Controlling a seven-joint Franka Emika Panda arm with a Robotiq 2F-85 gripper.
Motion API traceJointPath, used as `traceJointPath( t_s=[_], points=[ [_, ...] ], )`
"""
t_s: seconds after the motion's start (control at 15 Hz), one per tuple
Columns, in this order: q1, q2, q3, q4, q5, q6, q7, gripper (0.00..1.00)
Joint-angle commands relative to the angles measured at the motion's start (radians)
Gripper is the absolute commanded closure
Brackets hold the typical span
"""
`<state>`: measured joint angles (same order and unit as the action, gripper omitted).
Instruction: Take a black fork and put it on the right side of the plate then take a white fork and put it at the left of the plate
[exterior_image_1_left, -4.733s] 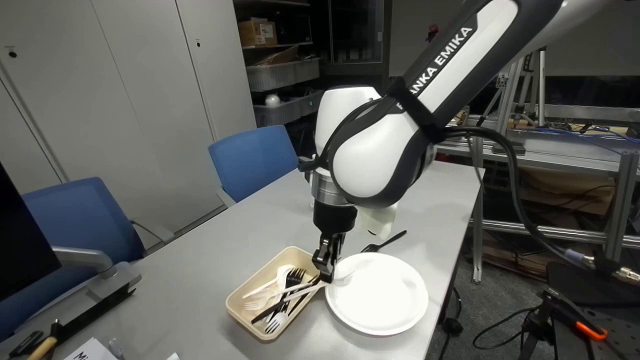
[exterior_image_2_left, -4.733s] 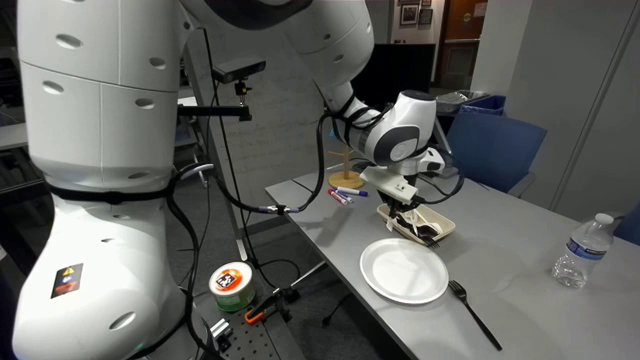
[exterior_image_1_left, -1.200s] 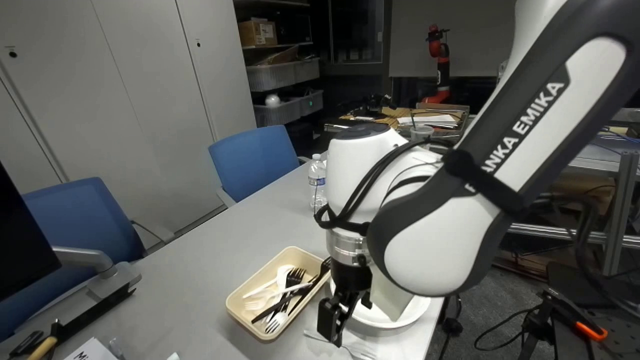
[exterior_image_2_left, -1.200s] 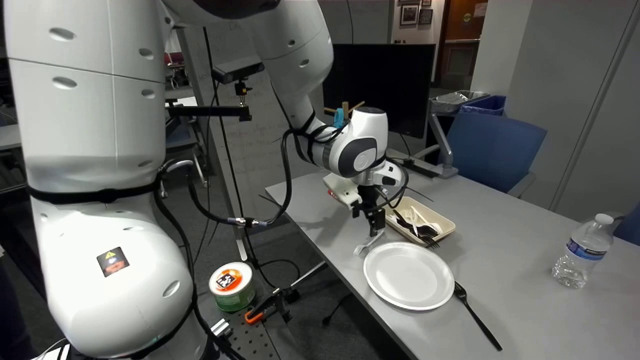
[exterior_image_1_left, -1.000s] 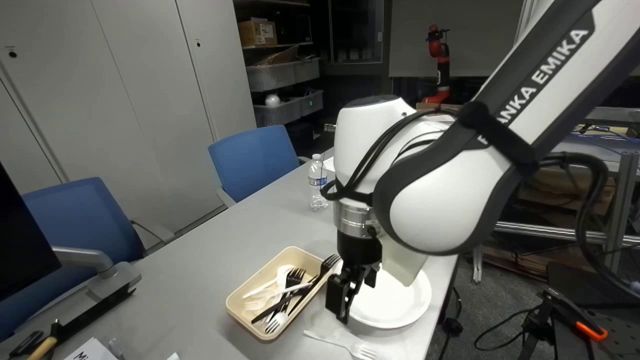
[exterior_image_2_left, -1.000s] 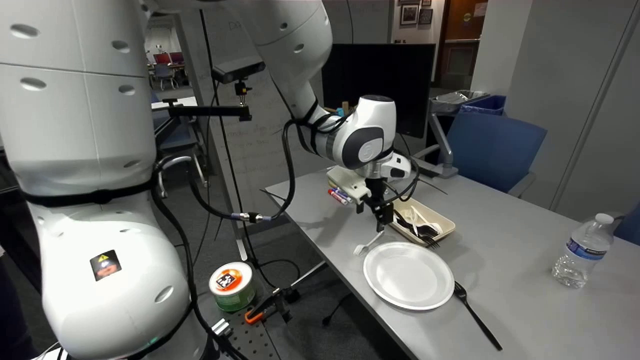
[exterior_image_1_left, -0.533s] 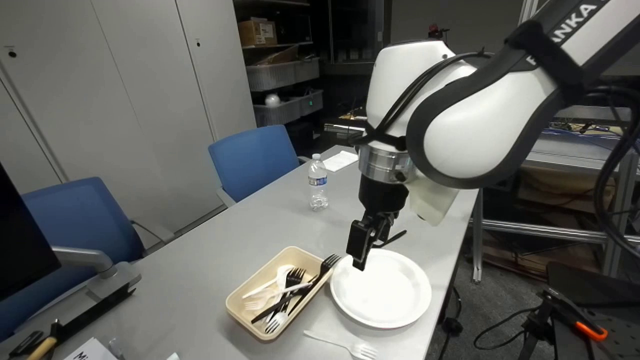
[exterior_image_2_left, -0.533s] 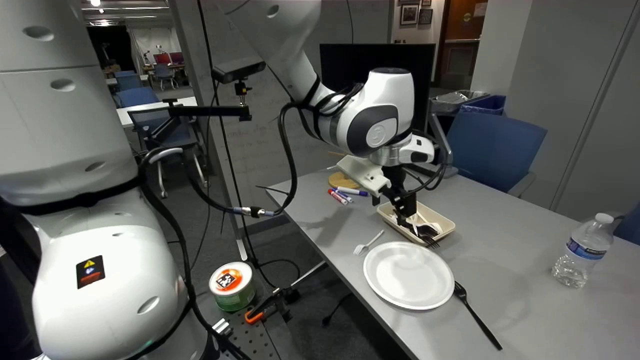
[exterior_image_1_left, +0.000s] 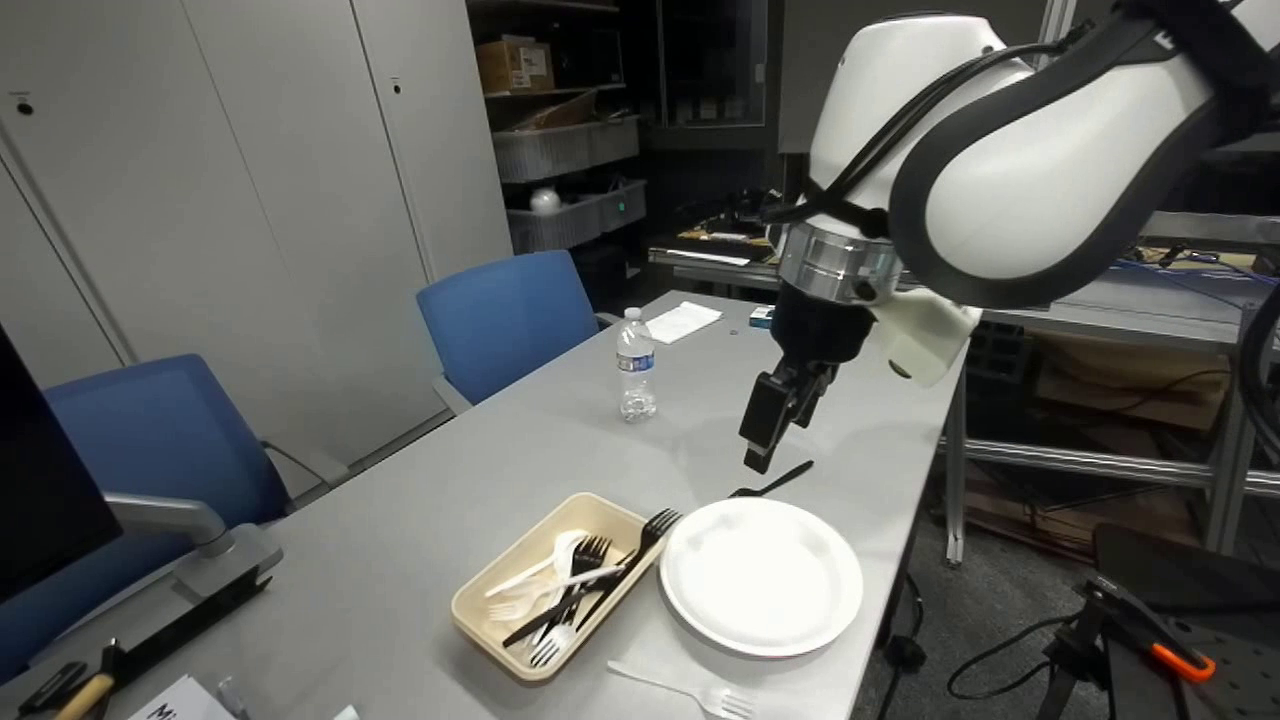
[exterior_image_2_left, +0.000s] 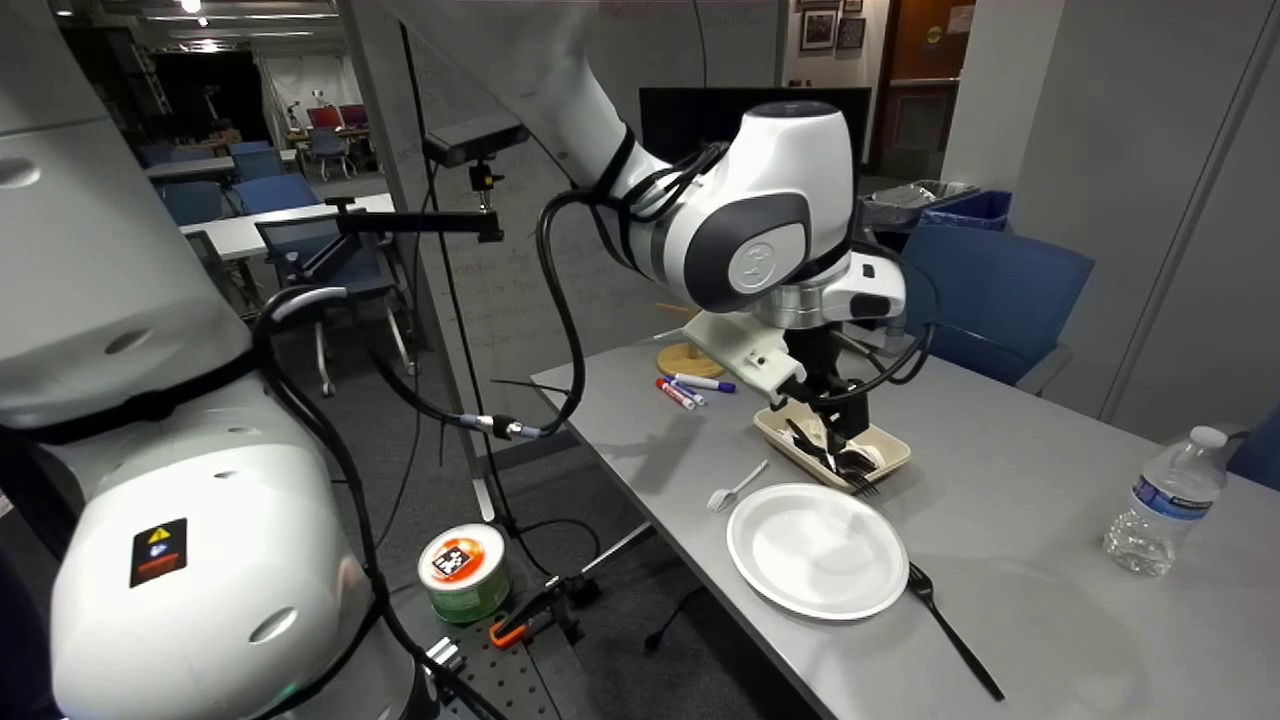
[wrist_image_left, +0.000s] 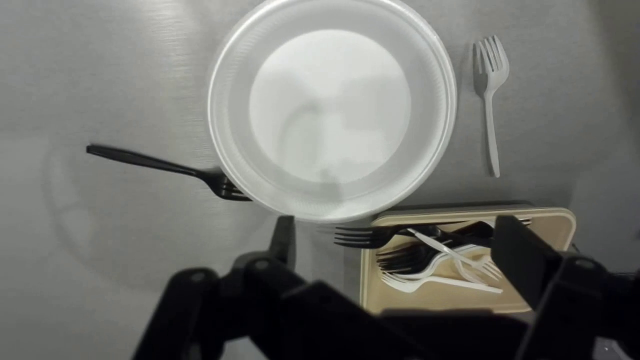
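The wrist view shows the gripper (wrist_image_left: 400, 245) spread wide, empty; there a slim black fork (wrist_image_left: 167, 165) lies mid-left, tines at the white plate (wrist_image_left: 330, 102), a white fork (wrist_image_left: 489, 107) upper right.

A bottle (exterior_image_2_left: 1167, 502) stands upright on the table (exterior_image_2_left: 1050, 570), well apart from 3 markers (exterior_image_2_left: 688, 390) lying together.

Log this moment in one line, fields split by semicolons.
claw: open, raised above table, holding nothing; black fork: on table, reaching edge of plate; white fork: on table, apart from plate; tray: cutlery inside
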<state>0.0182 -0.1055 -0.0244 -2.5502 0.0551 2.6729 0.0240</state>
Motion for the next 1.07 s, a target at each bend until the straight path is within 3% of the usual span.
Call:
traceJointPath(
  t_s=[0.0,1.0],
  points=[
    [-0.01,-0.012,0.0,-0.008,0.014,-0.001,-0.018,0.0],
    [-0.011,-0.029,-0.008,-0.022,0.027,-0.001,-0.034,0.0]
  ],
)
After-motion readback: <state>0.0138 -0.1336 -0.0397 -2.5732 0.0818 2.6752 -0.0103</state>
